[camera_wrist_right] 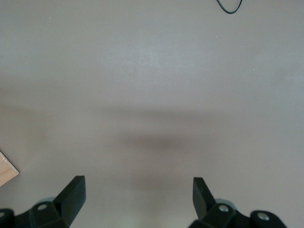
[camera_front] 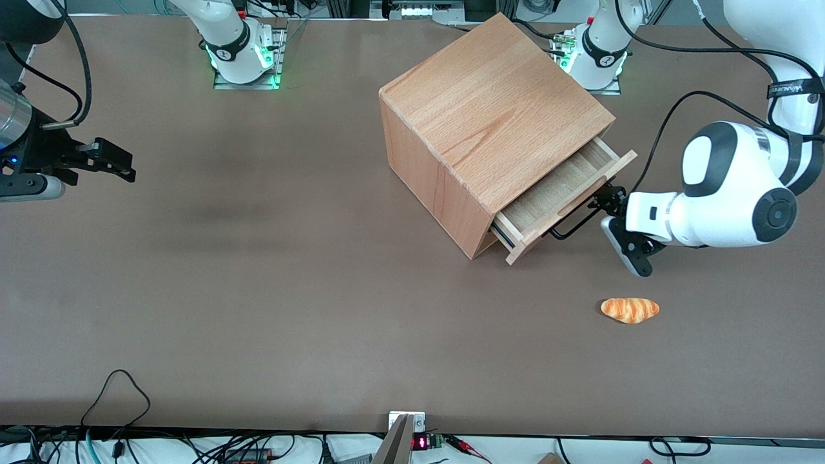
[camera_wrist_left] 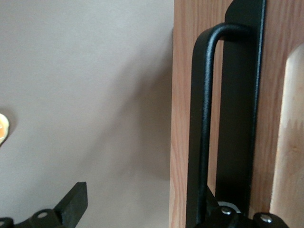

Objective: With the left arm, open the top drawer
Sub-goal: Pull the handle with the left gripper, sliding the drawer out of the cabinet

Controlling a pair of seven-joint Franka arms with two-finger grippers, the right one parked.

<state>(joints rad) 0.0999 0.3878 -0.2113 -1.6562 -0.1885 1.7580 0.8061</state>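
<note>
On table (camera_front: 258,290), top drawer (camera_front: 561,193) sticks partway out of wooden cabinet (camera_front: 490,116). Left arm (camera_front: 735,187) gripper (camera_front: 612,216) at drawer's black handle (camera_wrist_left: 204,128), jaws wide apart, one hooked inside handle. Bread roll (camera_front: 630,309) nearby.

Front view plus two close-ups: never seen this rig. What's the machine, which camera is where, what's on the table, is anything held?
Two robot arms are bolted to a brown table. The front view looks down on both from across the table; the close-ups come from cameras on each arm's wrist. On the table stand a wooden cabinet and a bread roll, the roll nearer the camera. The left arm has its gripper at the black handle of the top drawer, which is partly out. One finger sits beside the handle, fingers spread, nothing clamped.
</note>
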